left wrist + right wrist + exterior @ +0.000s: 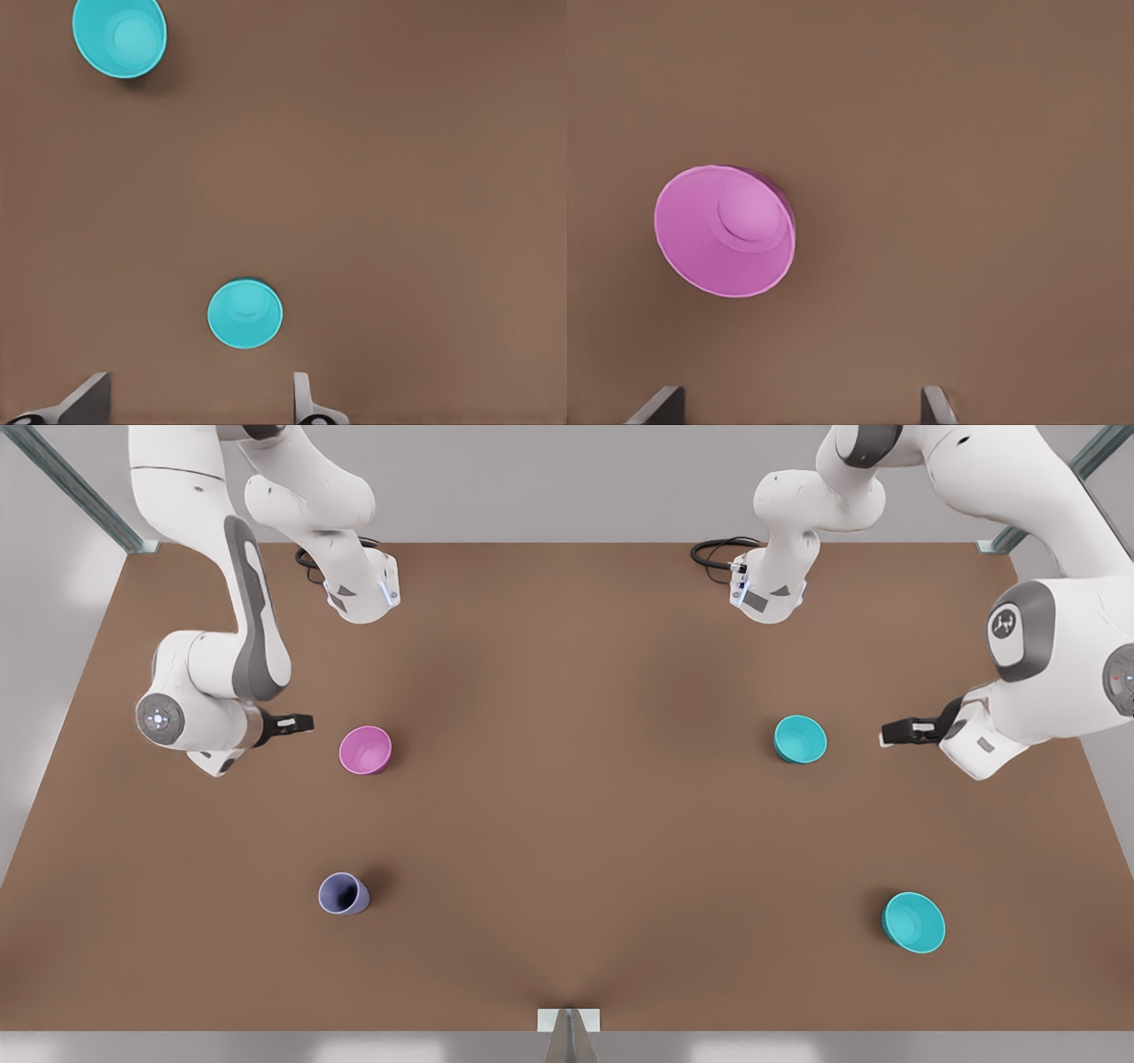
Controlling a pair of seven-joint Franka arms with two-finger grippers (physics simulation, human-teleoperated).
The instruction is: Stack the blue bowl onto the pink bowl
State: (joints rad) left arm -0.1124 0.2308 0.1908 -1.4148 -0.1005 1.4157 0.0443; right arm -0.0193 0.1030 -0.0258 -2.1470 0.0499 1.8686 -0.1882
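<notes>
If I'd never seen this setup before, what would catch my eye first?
Probably the bright bowls on the brown table: the pink bowl at the front view's left and the blue bowl at its right, far apart. Beside each hovers an open gripper, the right gripper by the pink, the left gripper by the blue. Nearer the camera sit a lavender cup and another teal bowl.

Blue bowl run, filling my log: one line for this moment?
blue bowl: untouched | pink bowl: empty | left gripper: open, beside blue | right gripper: open, beside pink
</notes>
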